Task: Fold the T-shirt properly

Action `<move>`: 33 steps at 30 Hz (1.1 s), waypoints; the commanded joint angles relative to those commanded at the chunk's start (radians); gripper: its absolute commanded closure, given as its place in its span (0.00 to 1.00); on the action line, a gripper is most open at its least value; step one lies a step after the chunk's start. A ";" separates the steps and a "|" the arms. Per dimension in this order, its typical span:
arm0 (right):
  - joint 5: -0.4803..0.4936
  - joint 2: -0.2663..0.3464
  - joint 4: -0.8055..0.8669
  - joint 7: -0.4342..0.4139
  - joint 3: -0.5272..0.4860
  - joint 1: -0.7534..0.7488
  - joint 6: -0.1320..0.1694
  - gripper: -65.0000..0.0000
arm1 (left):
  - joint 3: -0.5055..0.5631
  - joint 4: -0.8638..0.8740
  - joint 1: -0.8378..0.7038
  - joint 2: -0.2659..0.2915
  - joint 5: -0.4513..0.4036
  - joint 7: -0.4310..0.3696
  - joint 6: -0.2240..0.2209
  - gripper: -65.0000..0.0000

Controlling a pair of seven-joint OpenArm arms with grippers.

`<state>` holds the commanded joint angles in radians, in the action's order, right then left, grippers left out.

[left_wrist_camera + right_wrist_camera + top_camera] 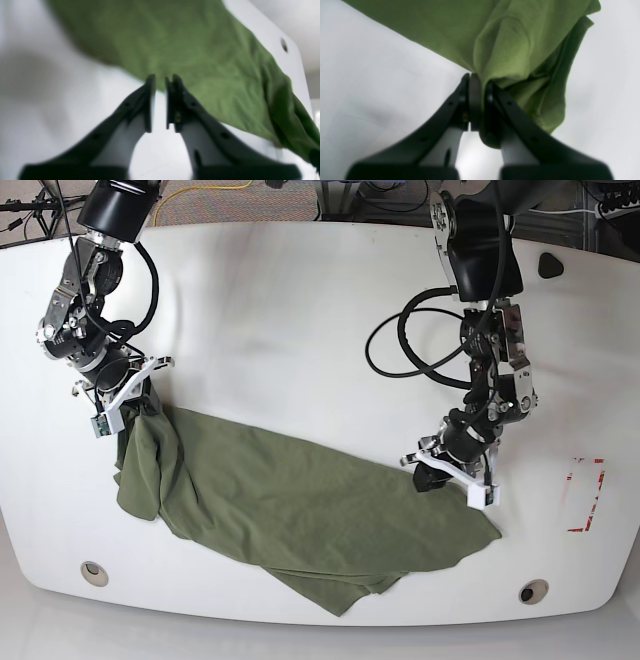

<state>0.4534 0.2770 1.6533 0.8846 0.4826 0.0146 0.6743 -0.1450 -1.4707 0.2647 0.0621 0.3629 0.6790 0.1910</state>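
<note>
Right gripper jaws clamp the T-shirt; left gripper jaws narrowly parted over white table.

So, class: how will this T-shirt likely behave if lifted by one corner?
Probably floppy: where the right gripper pinches the T-shirt, it bunches in hanging folds. Likely light, as its folds look soft. It would probably drag rather than slide whole.
</note>
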 joint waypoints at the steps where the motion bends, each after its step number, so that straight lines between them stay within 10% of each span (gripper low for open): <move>1: 0.000 0.000 0.000 0.000 0.000 0.000 0.000 1.00 | 0.040 -0.021 -0.005 0.003 -0.041 -0.002 0.000 0.73; 17: -0.002 0.000 0.000 0.000 0.000 0.000 0.000 1.00 | 0.555 0.031 0.008 0.034 -0.592 -0.221 0.000 0.37; 33: -0.002 -0.005 -0.005 0.000 0.000 0.000 0.000 1.00 | 0.637 0.534 0.238 0.095 -0.667 -0.328 -0.305 0.36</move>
<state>0.4519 0.2723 1.6487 0.8846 0.4826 0.0146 0.6743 0.4918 -0.9367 0.5025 0.1571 -0.3046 0.3506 -0.1143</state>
